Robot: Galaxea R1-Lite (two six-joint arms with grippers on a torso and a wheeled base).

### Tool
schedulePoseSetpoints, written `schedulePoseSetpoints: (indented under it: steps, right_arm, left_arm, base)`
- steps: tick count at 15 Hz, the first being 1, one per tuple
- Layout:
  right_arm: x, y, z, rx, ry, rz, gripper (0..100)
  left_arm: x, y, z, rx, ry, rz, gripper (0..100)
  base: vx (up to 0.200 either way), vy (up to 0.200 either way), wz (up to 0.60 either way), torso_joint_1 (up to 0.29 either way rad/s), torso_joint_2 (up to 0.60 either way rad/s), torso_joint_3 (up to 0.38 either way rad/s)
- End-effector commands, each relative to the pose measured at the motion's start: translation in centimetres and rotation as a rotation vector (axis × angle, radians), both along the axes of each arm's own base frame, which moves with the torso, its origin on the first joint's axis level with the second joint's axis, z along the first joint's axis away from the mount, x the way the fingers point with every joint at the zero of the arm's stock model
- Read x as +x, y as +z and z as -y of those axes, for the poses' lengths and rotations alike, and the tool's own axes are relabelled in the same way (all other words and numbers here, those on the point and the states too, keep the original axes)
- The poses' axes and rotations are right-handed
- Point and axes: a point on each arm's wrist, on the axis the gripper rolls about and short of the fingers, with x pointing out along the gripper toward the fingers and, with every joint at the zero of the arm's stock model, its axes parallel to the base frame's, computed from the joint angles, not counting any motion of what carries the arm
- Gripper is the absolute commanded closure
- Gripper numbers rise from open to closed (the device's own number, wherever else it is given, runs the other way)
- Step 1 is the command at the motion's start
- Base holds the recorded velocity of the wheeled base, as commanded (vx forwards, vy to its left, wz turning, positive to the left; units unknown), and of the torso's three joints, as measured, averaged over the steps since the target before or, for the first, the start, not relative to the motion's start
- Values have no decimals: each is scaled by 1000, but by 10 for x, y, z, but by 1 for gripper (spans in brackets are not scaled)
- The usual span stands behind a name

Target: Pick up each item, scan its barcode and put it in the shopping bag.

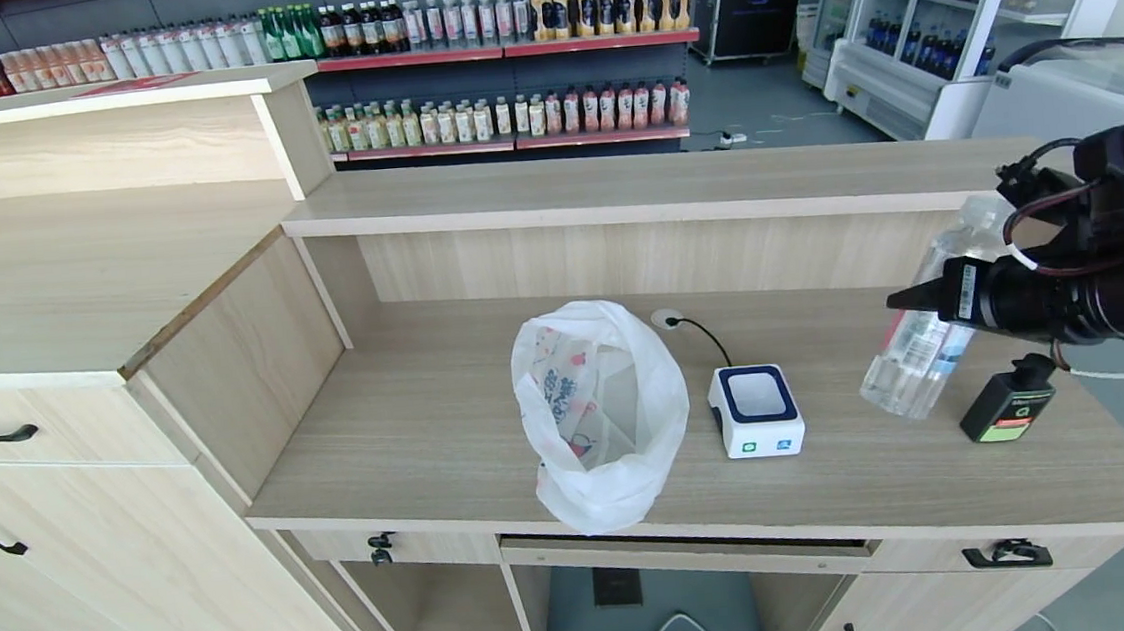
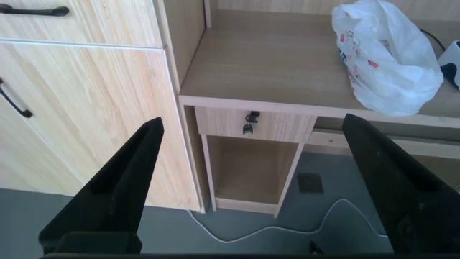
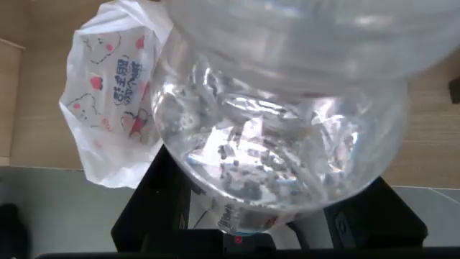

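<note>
My right gripper is shut on a clear plastic water bottle, held tilted over the right part of the wooden counter. In the right wrist view the bottle lies between the dark fingers. A white shopping bag with printed items inside stands open mid-counter, also seen in the left and right wrist views. To its right sits a white and blue scanner. My left gripper hangs open and empty near counter height, left of the bag.
A small dark bottle with a green label stands on the counter under my right arm. A raised ledge runs behind the counter and a taller cabinet closes the left side. A cable leads from the scanner.
</note>
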Motion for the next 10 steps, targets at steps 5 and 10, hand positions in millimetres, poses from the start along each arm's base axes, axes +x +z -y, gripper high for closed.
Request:
schedulePoseSetpoints:
  steps: [5, 10]
  right_arm:
    - [-82, 92, -85, 184, 161, 140, 100]
    - [-138, 103, -94, 280, 365, 79, 100]
  left_arm:
    - [0, 0, 0, 0, 0, 1, 0]
    - [0, 0, 0, 0, 0, 1, 0]
  base:
    - [0, 0, 0, 0, 0, 0]
    - [0, 0, 0, 0, 0, 0]
